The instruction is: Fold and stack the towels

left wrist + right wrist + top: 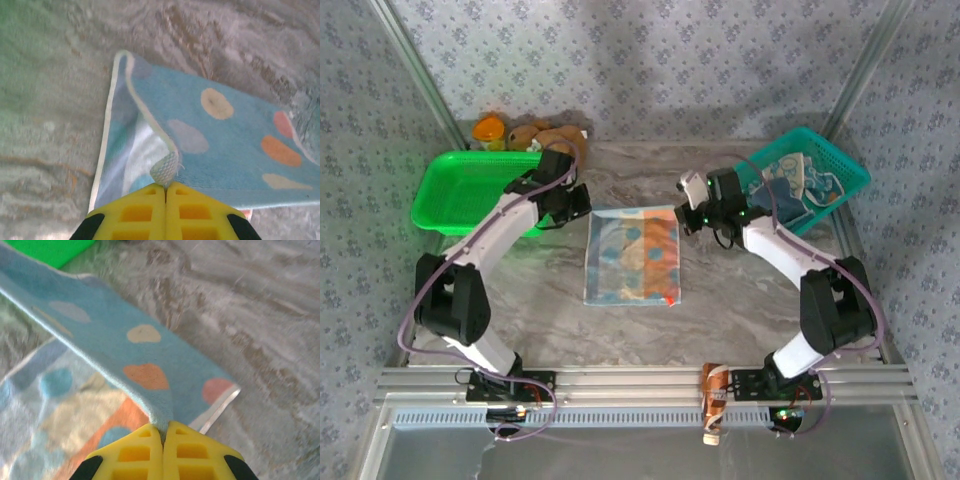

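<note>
The left claw (pixel 165 186) and right claw (pixel 163 427) each pinch shut on a far corner of the striped towel (pixel 632 260), whose length runs back toward the near edge of the table (pixel 740 300).

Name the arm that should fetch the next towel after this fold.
Right. The right gripper is beside the teal basket holding the other towels. The left gripper sits across the striped towel, by the green tray. Both are shut on that towel's far corners now.

White-and-black arms (pixel 490 235); yellow ribbed fingers (pixel 135 212); purple cables (pixel 402 325).
</note>
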`<move>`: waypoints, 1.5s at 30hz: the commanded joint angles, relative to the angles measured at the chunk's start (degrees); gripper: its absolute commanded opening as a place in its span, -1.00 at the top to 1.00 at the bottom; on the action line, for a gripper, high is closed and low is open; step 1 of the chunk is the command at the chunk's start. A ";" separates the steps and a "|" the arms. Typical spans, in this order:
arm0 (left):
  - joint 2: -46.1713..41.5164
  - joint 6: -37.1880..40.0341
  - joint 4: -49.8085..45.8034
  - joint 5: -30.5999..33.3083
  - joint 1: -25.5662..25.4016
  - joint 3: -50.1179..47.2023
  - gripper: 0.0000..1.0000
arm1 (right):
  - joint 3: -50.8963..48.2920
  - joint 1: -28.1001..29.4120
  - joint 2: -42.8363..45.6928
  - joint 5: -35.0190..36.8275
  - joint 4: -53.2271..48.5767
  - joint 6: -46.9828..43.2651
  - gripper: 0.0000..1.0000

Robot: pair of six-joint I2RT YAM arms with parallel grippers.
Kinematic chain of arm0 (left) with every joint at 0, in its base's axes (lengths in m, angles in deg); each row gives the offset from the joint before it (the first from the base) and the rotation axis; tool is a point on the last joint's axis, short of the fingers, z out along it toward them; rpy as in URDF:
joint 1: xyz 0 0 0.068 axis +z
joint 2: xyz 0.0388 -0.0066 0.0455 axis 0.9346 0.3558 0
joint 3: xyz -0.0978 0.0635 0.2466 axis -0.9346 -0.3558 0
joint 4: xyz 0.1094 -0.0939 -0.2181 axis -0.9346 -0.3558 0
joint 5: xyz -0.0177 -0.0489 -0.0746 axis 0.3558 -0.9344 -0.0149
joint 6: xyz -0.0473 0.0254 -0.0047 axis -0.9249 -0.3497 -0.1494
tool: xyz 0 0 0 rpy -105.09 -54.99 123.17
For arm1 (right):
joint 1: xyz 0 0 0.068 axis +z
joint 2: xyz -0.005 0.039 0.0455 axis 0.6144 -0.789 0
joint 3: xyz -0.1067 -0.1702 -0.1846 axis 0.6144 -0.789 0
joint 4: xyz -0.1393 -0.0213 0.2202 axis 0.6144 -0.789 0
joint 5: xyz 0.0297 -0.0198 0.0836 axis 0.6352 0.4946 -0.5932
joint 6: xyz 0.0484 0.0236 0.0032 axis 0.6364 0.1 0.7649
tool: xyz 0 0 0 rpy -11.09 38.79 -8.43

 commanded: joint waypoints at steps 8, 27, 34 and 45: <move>-14.18 -8.09 0.77 4.90 -5.37 -14.71 1.00 | -10.52 7.45 10.70 11.40 -0.13 -7.64 1.00; -21.03 -14.31 1.92 7.35 -10.85 -26.22 1.00 | -19.79 16.11 18.94 19.94 -3.46 -3.63 1.00; -21.08 -14.91 3.65 7.18 -10.95 -29.34 1.00 | -22.79 18.71 18.47 21.11 -1.77 -1.29 1.00; -19.81 -15.57 5.13 6.79 -11.74 -31.53 1.00 | -22.45 21.47 18.29 23.35 -4.28 1.35 1.00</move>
